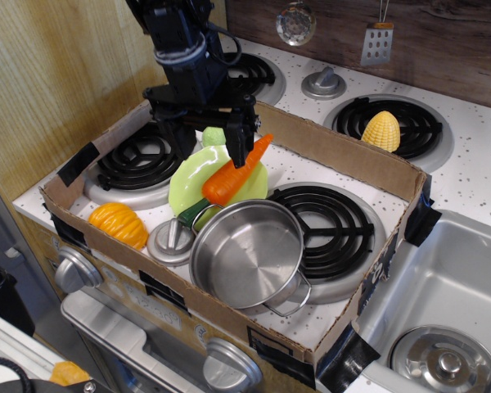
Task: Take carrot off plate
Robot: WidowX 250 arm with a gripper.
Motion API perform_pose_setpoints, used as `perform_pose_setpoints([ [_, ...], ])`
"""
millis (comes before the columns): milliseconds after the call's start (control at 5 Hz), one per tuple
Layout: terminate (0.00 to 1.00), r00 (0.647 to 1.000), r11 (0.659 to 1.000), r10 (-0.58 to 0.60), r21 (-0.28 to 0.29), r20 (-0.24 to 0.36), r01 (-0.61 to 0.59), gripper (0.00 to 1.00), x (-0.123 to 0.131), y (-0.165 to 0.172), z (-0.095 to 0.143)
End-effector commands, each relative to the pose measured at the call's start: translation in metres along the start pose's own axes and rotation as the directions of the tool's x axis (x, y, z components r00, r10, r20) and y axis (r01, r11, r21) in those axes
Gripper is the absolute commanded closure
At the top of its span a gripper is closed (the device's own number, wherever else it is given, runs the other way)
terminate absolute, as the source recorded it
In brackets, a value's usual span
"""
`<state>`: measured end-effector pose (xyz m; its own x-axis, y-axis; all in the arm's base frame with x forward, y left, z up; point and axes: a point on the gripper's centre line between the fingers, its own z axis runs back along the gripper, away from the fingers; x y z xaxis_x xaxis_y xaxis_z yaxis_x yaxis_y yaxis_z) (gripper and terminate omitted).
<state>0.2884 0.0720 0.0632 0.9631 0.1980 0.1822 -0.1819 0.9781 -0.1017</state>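
The orange carrot [231, 174] lies slanted across the lime-green plate [188, 182], tip up to the right, its dark green stub resting at the steel pot's rim. My gripper [213, 148] hangs open just above the plate's far edge, one finger [186, 141] left and one finger [239, 141] right, over the carrot's upper half. It holds nothing. The arm hides part of the plate's far rim.
A steel pot [247, 254] stands in front of the plate. A ribbed orange pumpkin toy [119, 224] lies front left. A small knobbly green vegetable [214, 135] sits behind the plate. Cardboard walls [327, 151] box in the stove. Yellow corn [380, 130] lies on the far right burner.
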Motion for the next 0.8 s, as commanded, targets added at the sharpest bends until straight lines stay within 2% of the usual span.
perform_pose_setpoints([
  [0, 0.00, 0.991, 0.997, -0.061, 0.044, 0.121, 0.056, 0.00, 0.003, -0.006, -0.016],
  [200, 0.00, 0.986, 0.994, -0.095, 0.067, 0.140, 0.086, 0.00, 0.006, -0.001, -0.024],
  [400, 0.00, 0.984, 0.993, -0.112, 0.054, 0.136, 0.106, 0.00, 0.009, 0.004, -0.030],
  [600, 0.00, 0.986, 0.993, -0.109, 0.061, 0.126, 0.102, 1.00, 0.010, 0.005, -0.031],
])
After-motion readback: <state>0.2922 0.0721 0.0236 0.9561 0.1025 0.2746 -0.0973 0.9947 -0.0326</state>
